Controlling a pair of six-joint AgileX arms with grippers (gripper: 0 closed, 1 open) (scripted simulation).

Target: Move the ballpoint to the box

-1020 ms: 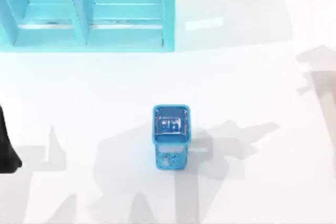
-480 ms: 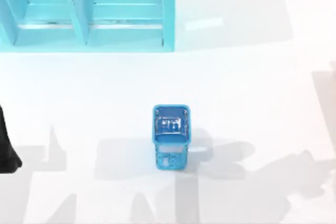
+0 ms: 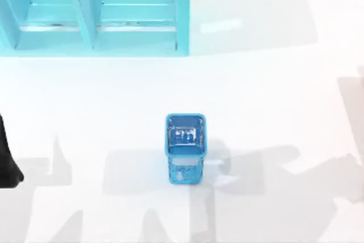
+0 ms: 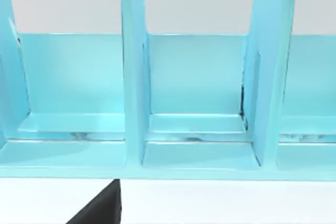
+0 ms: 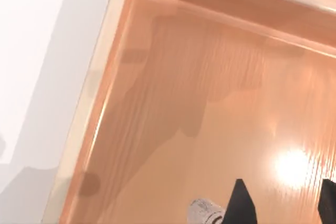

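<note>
**Right gripper [image 5: 283, 190] spread above the box**

Its two dark fingers stand wide apart over the wooden box [image 5: 173, 93], pinching nothing. The one ballpoint [image 5: 206, 212] shows its silver-grey end just beside one finger, low inside the box, so I judge the drop made. Whether it rests on the floor I cannot tell. The left arm [image 3: 5, 166] is parked at the table's [image 3: 273, 83] 9 o'clock edge, out of the way. One blue mesh cup [image 3: 185, 149] stands at centre and one blue rack [image 3: 96, 27] at 11 o'clock.

white matte table [image 3: 273, 83] carries grey cast shadows; a glossy light-blue partitioned shelf unit [image 3: 96, 21] stands at its far left.
</note>
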